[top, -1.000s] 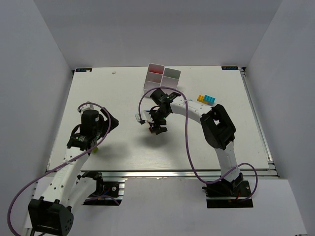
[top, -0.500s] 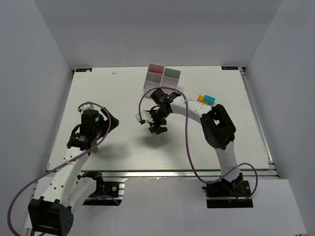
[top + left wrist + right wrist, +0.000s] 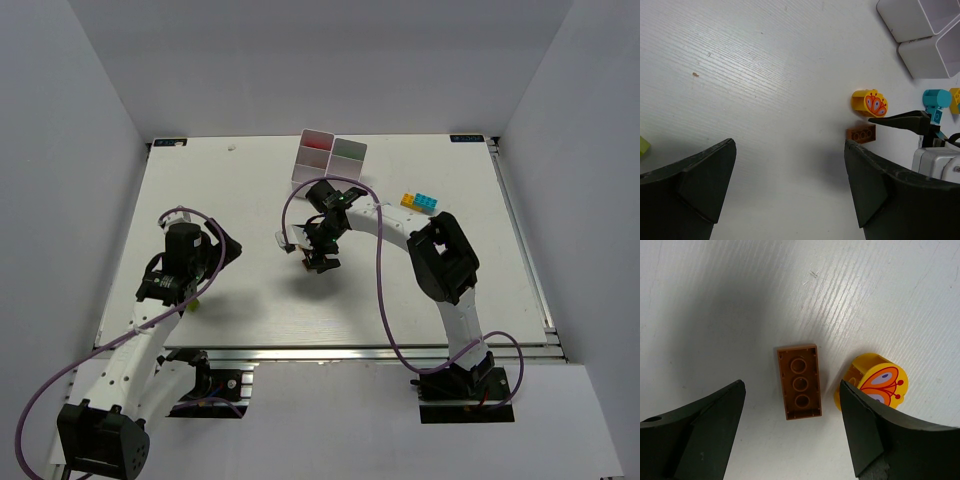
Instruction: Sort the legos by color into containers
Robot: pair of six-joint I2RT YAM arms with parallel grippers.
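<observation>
The right end effector (image 3: 318,257) is hovering spread over an orange-brown brick (image 3: 799,382) at mid-bench.
Its fingers are standing wide apart on either side of the brick, pinching nothing. The brick is lying flat on the bench (image 3: 240,200), three circles in a row on its upward face. A yellow butterfly-printed piece (image 3: 875,382) is sitting just beside it, not touching. The containers (image 3: 330,160) are standing at the far centre of the bench, with red showing in the left bin. A cyan-and-yellow brick cluster (image 3: 420,202) is lying to their right, nearer. The left end effector (image 3: 790,160) is hanging spread and empty over the near-left bench, with a lime brick (image 3: 642,146) lying close by.
</observation>
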